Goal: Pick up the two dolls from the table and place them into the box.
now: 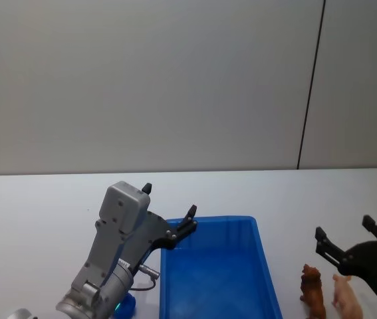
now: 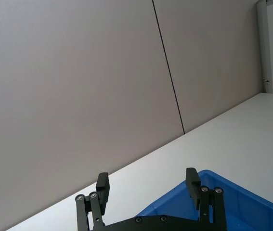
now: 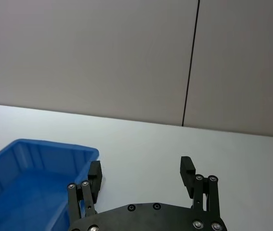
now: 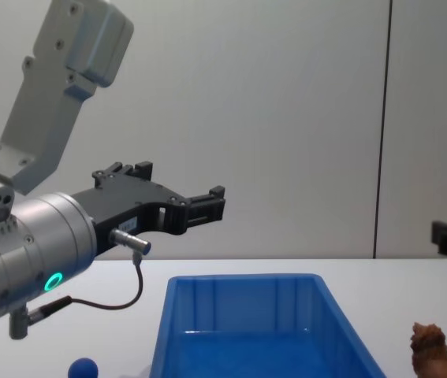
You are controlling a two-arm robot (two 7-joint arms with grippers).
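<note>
The blue box (image 1: 231, 220) stands on the white table (image 1: 42, 212) in front of me. My left gripper (image 1: 169, 201) hovers open and empty above the box's far left corner; the left wrist view has its fingertips (image 2: 192, 179) over the box rim (image 2: 232, 197). Below the left arm, a blue ball lies on the table left of the box. To the box's right stands the reddish-brown doll (image 1: 312, 292) (image 4: 432, 350). Just beyond it my right gripper (image 1: 344, 229) is held open and empty above the table.
A small pink figure (image 1: 343, 296) stands right beside the reddish-brown doll, under the right gripper. A grey wall with a dark vertical seam (image 1: 311, 83) rises behind the table's far edge. Bare tabletop stretches behind the box and to the far left.
</note>
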